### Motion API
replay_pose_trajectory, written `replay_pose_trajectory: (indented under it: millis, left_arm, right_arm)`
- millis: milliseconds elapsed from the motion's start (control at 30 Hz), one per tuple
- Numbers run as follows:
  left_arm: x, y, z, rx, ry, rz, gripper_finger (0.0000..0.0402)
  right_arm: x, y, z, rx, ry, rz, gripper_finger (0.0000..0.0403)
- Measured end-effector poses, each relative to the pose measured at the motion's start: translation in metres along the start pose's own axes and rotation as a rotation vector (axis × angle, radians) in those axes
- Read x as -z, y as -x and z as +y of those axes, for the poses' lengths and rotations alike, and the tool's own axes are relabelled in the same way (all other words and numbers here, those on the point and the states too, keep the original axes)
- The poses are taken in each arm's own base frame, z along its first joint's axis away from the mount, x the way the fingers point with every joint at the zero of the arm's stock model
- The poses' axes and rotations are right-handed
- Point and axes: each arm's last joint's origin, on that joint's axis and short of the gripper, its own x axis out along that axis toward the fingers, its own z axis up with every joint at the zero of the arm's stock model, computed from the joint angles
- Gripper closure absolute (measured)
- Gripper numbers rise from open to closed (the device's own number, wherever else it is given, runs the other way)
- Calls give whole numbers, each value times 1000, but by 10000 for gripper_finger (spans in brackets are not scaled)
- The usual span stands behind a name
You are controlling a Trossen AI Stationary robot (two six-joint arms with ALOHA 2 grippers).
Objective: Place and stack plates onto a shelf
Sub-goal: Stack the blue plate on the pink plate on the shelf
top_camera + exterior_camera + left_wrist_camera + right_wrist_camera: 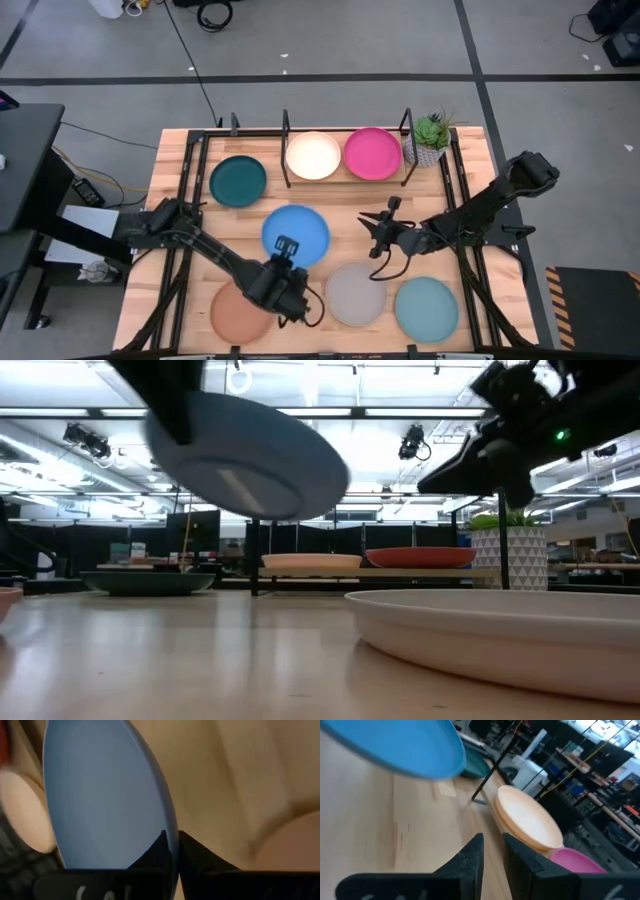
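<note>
My left gripper (287, 250) is shut on the blue plate (296, 235), which is in the air over the table's middle and tilted in the low view (250, 460). My right gripper (378, 230) hovers just right of it, holding nothing, its fingers a narrow gap apart (492, 851). The cream plate (313, 156) and the magenta plate (373, 153) lie flat on the black rod shelf (286, 130) at the far edge. The dark teal (238, 181), terracotta (235, 315), grey (355, 294) and light aqua (426, 307) plates lie flat on the table. No orange plate is in view. My left gripper pinches the blue plate's near rim (169, 851) between its two fingers, one above the plate and one below. The fingers come from the table's near side, pointing toward the far edge. The plate is lifted clear of the table and tilted.
A small green plant in a white pot (430, 140) stands at the shelf's right end. The shelf's upright posts (407, 122) rise beside the magenta plate. Bare wood (330, 205) lies between the blue plate and the shelf.
</note>
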Motion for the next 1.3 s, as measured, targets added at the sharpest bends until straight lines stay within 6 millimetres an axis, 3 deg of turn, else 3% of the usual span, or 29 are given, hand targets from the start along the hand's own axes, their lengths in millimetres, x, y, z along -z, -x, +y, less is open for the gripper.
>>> replay_pose_trajectory:
  millis: [367,600,1033,1300]
  left_arm:
    - [-13,-35,66,-86,-96,-22,377]
    - [-13,-61,116,-116,-121,-19,377]
    - [-8,-106,212,-110,-181,-251,377]
    - [-3,-137,247,-103,-178,-367,377]
  right_arm:
    - [-10,32,-5,-31,-105,-29,328]
    - [-7,49,6,-158,-103,-33,331]
    - [-21,76,14,-208,-194,-157,331]
    - [-20,85,15,-160,-242,-163,331]
